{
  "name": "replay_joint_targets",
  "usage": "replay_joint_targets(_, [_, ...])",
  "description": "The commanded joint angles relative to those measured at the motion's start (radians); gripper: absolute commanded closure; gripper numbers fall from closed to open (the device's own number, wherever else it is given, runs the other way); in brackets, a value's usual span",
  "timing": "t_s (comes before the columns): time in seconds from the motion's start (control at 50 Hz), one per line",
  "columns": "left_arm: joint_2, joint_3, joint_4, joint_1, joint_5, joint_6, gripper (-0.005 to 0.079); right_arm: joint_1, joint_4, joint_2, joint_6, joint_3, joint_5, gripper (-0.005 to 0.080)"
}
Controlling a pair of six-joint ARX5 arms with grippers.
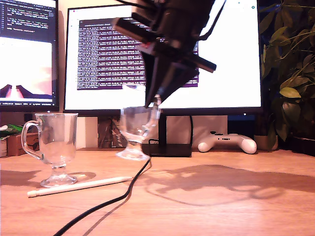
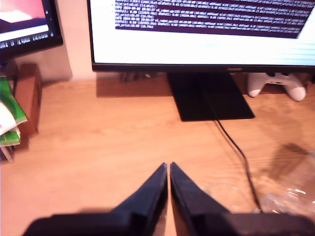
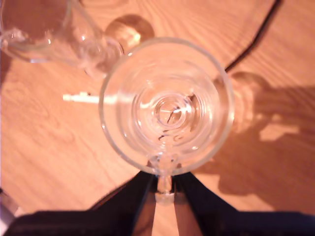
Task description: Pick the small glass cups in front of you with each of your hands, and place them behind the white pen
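Glass hung in mid-air — one small cup [image 1: 136, 132] was pinched by its handle between the closed jaws of my second gripper [image 3: 165, 189], raised off the desk [image 1: 226, 196], likely so its foot would pass over the white pen [image 1: 78, 187]. The other cup [image 1: 55, 147] stood just behind that pen at the exterior view's left. My first gripper [image 2: 169, 169] had its jaws pressed together on nothing. The carried cup looked blurred — its handle was hidden, and the black cable [image 1: 106, 204] ran out of frame.
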Motion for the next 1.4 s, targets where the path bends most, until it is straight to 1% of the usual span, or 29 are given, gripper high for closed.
replay_joint_targets(0.0, [-0.01, 0.001, -0.003, -0.004, 0.013, -0.003, 0.0762, -0.002, 0.011, 0.022, -0.013, 0.042, -0.002, 0.0764])
replay_joint_targets(0.12, [-0.019, 0.001, -0.025, -0.005, 0.037, -0.005, 0.0762, -0.002, 0.012, 0.051, -0.032, 0.084, -0.001, 0.0764])
replay_joint_targets(0.38, [-0.021, 0.001, -0.039, -0.012, 0.049, -0.009, 0.0762, -0.002, 0.014, 0.113, -0.056, 0.156, 0.0, 0.0764])
replay_joint_targets(0.56, [-0.021, 0.001, -0.045, -0.024, 0.053, -0.009, 0.0762, -0.002, 0.037, 0.129, -0.059, 0.159, 0.0, 0.0764])
replay_joint_targets(1.02, [-0.021, 0.001, -0.047, -0.024, 0.056, -0.009, 0.0762, -0.002, 0.091, 0.167, -0.06, 0.163, 0.0, 0.0764])
replay_joint_targets(1.38, [-0.021, 0.001, -0.043, -0.053, 0.056, -0.009, 0.0762, -0.002, 0.122, 0.179, -0.058, 0.163, 0.0, 0.0764])
